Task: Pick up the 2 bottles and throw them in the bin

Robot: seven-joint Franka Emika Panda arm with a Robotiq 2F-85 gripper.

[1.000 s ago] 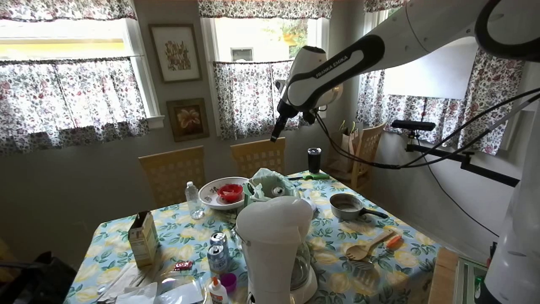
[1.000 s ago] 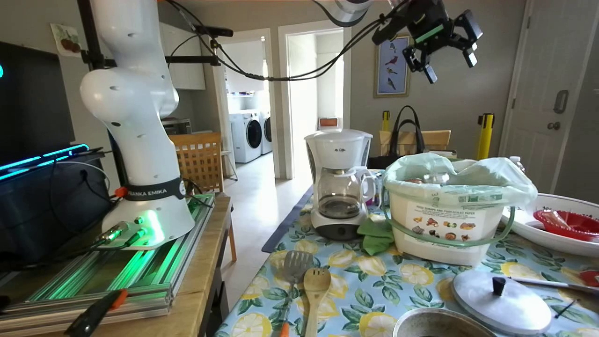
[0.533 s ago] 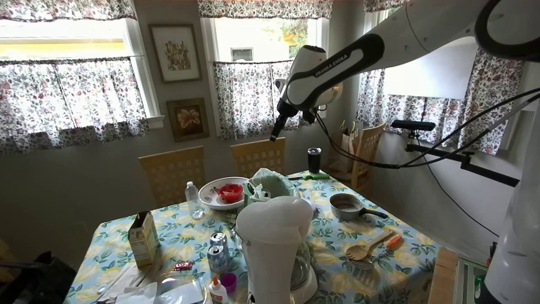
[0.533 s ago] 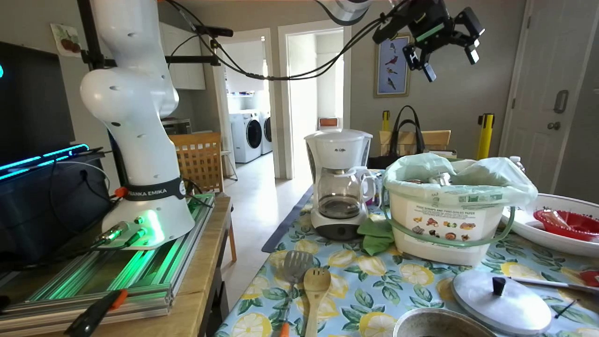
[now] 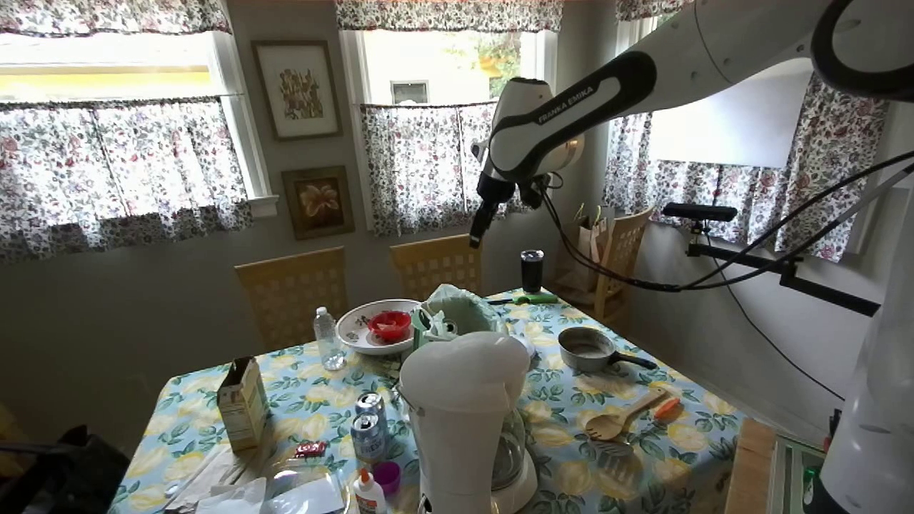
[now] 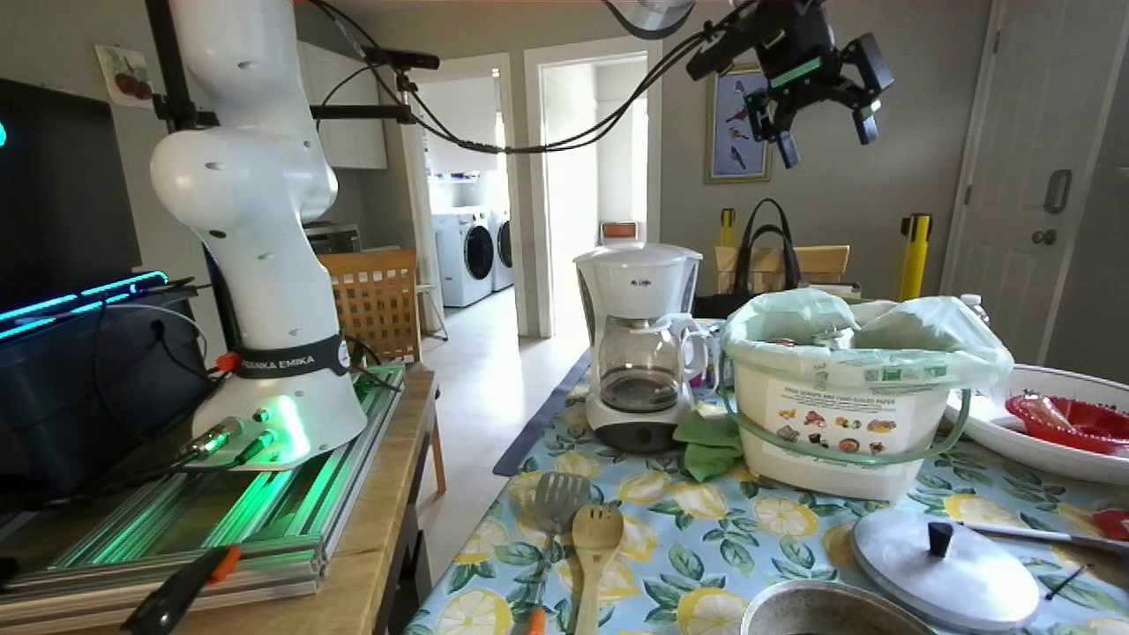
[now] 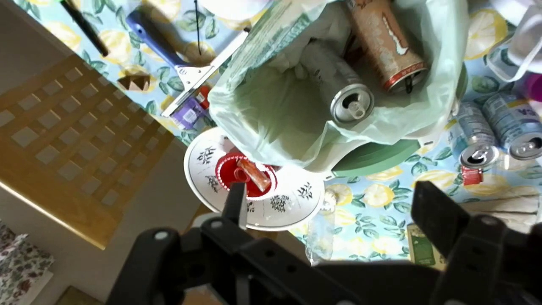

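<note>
The gripper [image 6: 827,141] is spread wide. In the wrist view, the bin [image 7: 275,118] contains a grey can [image 7: 332,78] and, at two o'clock from it, a brown can [image 7: 386,44]. A clear bottle [image 7: 320,235] stands outside, at six o'clock.

Bin [image 6: 838,476]: on the counter [image 6: 653,547], between the coffee maker [image 6: 641,291] and the wide bowl [image 7: 296,203].
In the bin: one can [image 7: 328,76] beside a second can [image 7: 377,42].
In the wide bowl: small bowl [image 6: 1076,438].
Bottle [image 5: 328,339]: on the counter, just left of the wide bowl in an exterior view.
Lid [image 6: 945,578]: before the bin in an exterior view.
Tool [image 6: 827,145]: above the bin, well apart.
</note>
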